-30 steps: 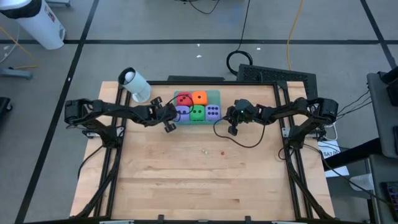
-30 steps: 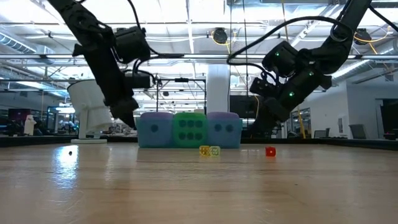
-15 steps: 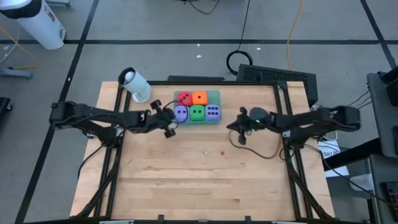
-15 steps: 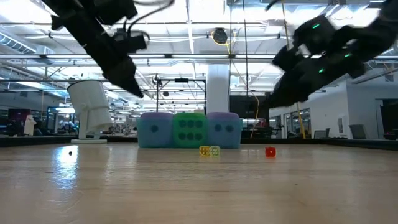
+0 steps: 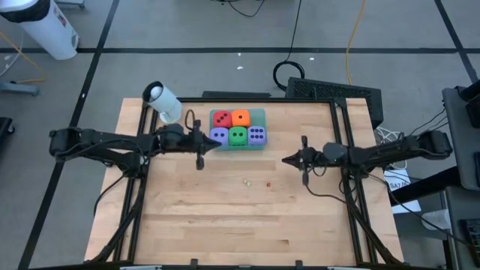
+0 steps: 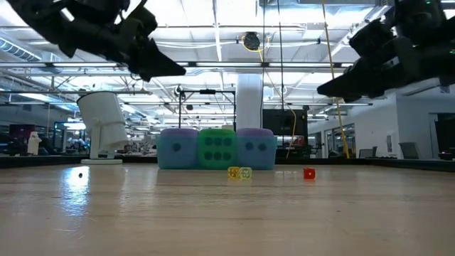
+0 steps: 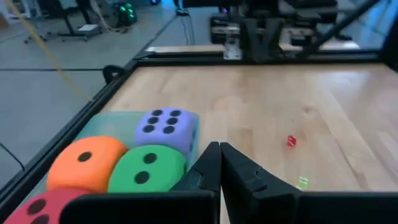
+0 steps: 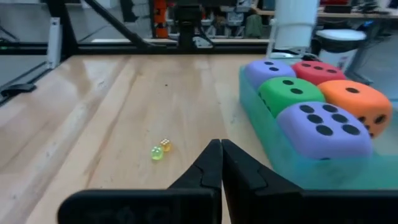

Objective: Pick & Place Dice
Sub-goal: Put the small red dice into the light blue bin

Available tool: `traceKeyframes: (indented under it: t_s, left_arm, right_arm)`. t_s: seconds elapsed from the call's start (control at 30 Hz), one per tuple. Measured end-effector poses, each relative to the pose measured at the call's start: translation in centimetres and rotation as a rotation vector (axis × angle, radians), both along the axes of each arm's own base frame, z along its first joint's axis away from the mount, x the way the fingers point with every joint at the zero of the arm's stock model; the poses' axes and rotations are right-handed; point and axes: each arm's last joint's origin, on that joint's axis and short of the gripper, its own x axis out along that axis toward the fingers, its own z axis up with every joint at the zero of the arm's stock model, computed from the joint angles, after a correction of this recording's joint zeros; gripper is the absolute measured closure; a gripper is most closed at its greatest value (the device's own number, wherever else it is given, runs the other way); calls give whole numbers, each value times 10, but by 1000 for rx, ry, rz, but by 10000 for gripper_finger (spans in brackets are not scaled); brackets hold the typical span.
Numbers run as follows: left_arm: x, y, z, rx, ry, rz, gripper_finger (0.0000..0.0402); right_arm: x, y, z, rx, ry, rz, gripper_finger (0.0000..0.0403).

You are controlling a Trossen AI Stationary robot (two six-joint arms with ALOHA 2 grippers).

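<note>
both arms pulled back, 5 dice (image 5: 238, 127) unmoved

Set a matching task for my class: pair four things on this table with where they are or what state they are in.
Things:
1. green die
2. orange die
3. tiny red die
4. left gripper

States:
A. shut, holding nothing
B. loose on the bare wood
C. tray's front row, between two purple dice
D. tray's back row, beside the red die

Pairs: 1-C, 2-D, 3-B, 4-A
</note>
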Motion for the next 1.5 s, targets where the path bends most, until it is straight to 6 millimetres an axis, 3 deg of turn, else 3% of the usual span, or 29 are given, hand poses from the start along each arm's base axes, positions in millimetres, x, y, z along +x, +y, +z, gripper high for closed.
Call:
traceKeyframes:
  t_s: [0.23,0.43,0.83,1.27,1.5]
  left_arm:
    - [-26,-11,-23,-10,-20,31,399]
    - [-50,-22,-36,16,-173,-10,399]
    - [-79,-11,-59,-35,-212,38,399]
    - [-102,-13,-53,-43,-242,57,400]
    - [-108,-12,-55,-38,-219,130,398]
  right_arm:
    - [-12,13,-14,-18,-10,-28,403]
    - [-13,15,-14,-46,-34,-19,403]
    - [-13,29,-11,17,-74,56,403]
    - [-13,35,-8,-11,-106,74,403]
    - [-14,33,-15,25,-36,22,400]
